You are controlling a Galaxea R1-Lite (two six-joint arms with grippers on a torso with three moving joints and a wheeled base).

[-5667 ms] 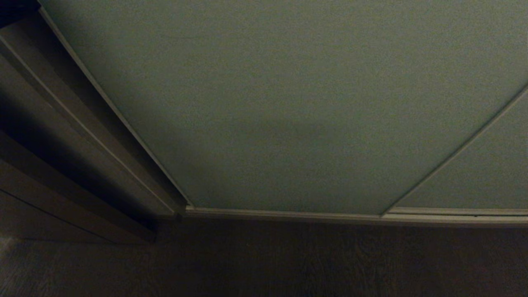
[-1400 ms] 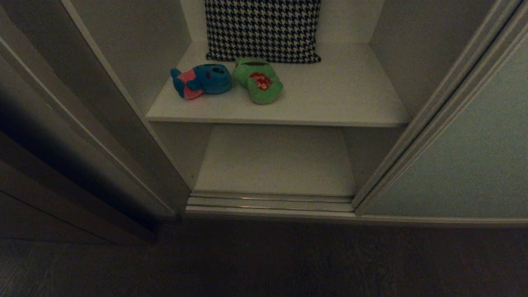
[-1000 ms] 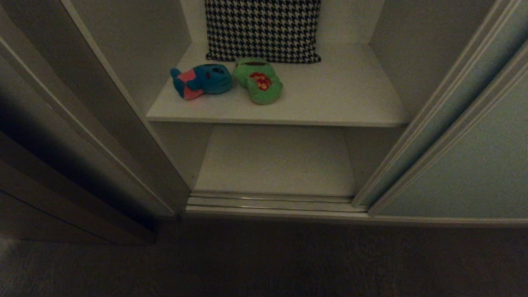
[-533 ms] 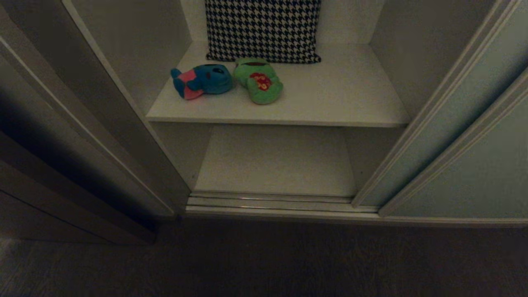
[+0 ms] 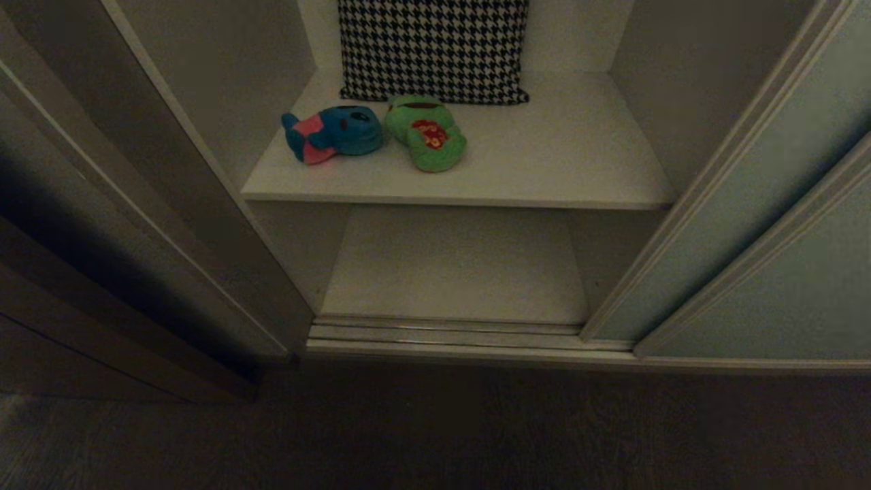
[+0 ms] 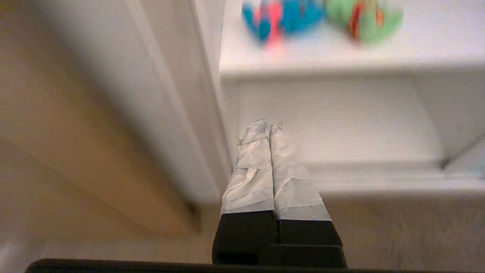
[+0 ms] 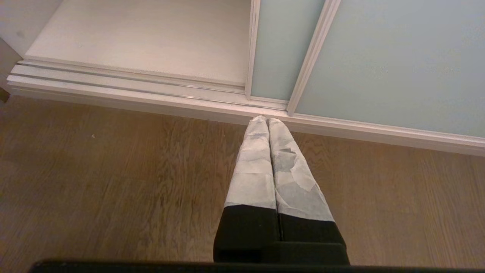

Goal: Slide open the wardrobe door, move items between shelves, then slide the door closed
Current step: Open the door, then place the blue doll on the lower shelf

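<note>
The items (image 6: 322, 19) lie well beyond the closed left pincer (image 6: 269, 127).

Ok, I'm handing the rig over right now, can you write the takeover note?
Left end effector: shut, empty, outside the open wardrobe.
Right end effector: shut, empty, over the floor by the door track.
Sliding wardrobe door: slid open to the right.
Blue plush toy and green frog: on the upper shelf before the houndstooth cushion.
Lower shelf: nothing on it.
Left: move toys, close door.

We hold our left gripper (image 6: 269, 125) pressed shut, and our right gripper (image 7: 268, 120) shut too, tilted well forward.
</note>
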